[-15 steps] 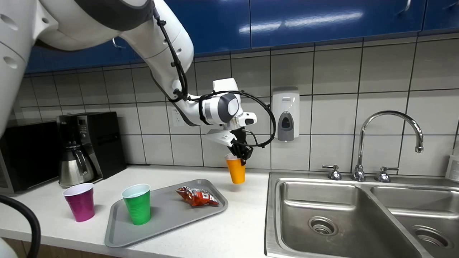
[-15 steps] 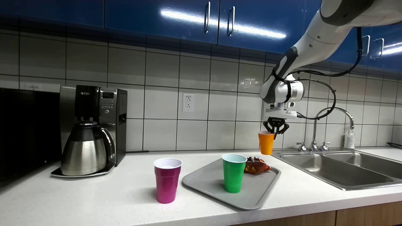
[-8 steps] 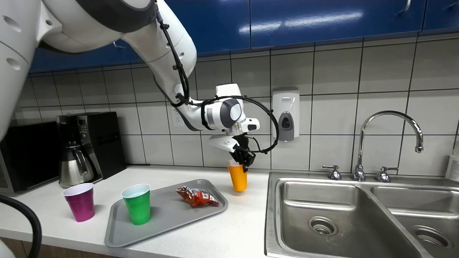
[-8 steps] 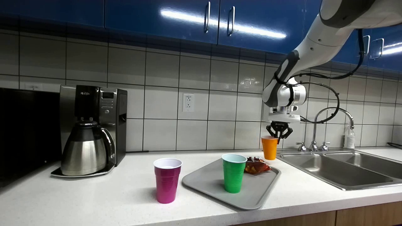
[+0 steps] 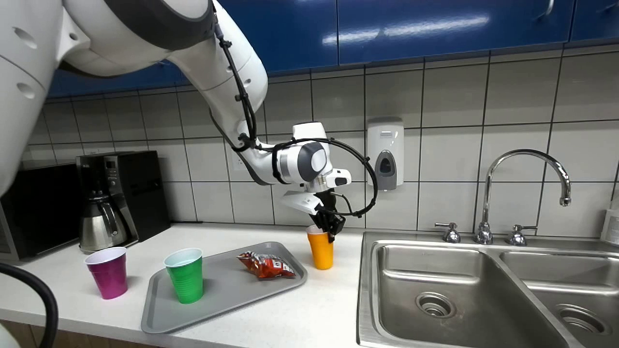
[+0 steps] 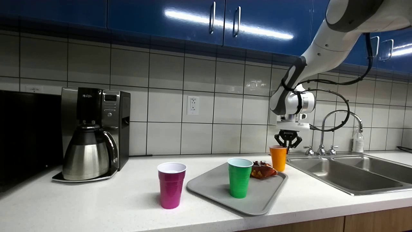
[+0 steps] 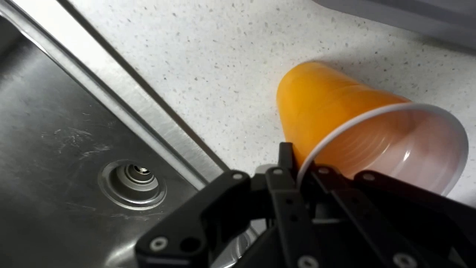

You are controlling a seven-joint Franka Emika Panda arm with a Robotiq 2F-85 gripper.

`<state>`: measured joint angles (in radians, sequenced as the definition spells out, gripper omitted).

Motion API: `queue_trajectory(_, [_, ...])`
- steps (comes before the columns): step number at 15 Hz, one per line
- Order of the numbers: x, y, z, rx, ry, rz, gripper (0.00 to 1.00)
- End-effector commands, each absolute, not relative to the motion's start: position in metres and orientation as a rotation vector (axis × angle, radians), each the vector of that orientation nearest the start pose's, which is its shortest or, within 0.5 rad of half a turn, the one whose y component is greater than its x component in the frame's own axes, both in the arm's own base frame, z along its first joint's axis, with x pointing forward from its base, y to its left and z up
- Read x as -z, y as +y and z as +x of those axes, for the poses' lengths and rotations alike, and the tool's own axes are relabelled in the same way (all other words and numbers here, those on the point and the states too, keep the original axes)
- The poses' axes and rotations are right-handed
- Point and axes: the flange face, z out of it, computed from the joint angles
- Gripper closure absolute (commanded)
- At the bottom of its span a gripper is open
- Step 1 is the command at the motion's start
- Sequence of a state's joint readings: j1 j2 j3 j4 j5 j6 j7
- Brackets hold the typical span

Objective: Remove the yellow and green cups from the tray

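While the green cup (image 5: 185,278) stands upright on the tray (image 5: 227,290) with a snack bag (image 5: 266,265) in an exterior view, the yellow cup (image 5: 321,250) is off the tray, on or just above the counter (image 5: 319,309) between tray and sink (image 5: 366,290); whether its base touches I cannot tell. In an exterior view the purple cup (image 6: 171,190) stands on the counter beside the tray, and the coffee pot (image 6: 90,151) is lidded, its contents hidden. In the wrist view the gripper (image 7: 300,163) is closed to a thin pinch, holding the yellow cup's wall at the rim from inside and out; pale inner wall shows, but the bottom is hidden. I judge the yellow and green cups light, thin and springy (glossy too, so likely slippery), and easily tipped on release. The green one should likewise be taken by its rim, with a gentle squeeze so the wall does not buckle.
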<state>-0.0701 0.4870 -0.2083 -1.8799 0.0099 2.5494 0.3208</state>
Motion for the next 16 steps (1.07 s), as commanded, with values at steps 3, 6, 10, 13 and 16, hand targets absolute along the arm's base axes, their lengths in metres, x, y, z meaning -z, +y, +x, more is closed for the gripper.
queue_trajectory(3, [-0.271, -0.179, 0.63, 0.334, 0.881, -3.094, 0.62])
queue_trajectory(6, [-0.273, -0.18, 0.63, 0.344, 0.885, -3.093, 0.41])
queue_trajectory(10, [-0.281, -0.182, 0.629, 0.36, 0.885, -3.091, 0.11])
queue_trajectory(13, [-0.288, -0.183, 0.627, 0.379, 0.886, -3.09, 0.0])
queue_trajectory(16, [-0.301, -0.182, 0.625, 0.407, 0.882, -3.088, 0.0])
